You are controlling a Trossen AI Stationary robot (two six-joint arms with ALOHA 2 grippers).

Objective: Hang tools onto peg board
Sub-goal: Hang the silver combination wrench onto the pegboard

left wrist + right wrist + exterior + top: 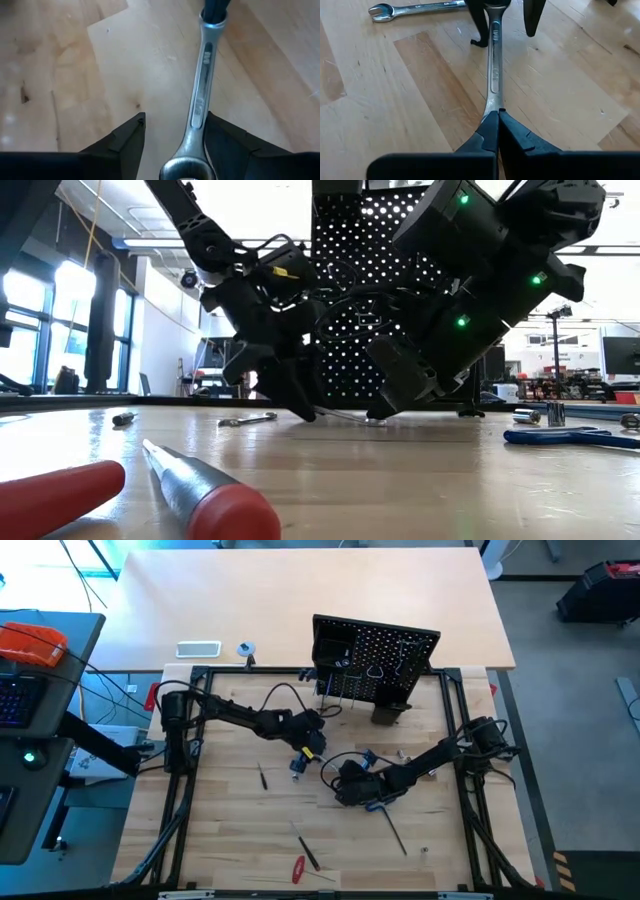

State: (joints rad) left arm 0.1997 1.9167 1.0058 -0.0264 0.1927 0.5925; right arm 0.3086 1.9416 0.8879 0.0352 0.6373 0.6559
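Observation:
A silver wrench (494, 65) lies stretched between my two grippers near the table's middle. My right gripper (497, 112) is shut on one end of it and shows in the high view (340, 778). My left gripper (176, 117) is open, with its fingers on either side of the wrench's ring end (187, 167). I cannot tell whether the finger nearest the wrench touches it. The black peg board (385, 655) stands upright at the table's far side, with wire hooks and a small black bin (388, 712). My right gripper pinches the wrench between its two fingers at the end opposite the ring (493, 104). The fingers slant down and point along the wrench. The wrench reaches away from them, low over the wood, toward my left gripper. I cannot tell whether it rests on the table.
A second silver wrench (415, 7) lies on the table beyond my left gripper. A red-handled screwdriver (298, 867) and another screwdriver (308, 852) lie near the front edge. A blue-handled tool (570, 437) and a thin bar (393, 830) lie by my right arm.

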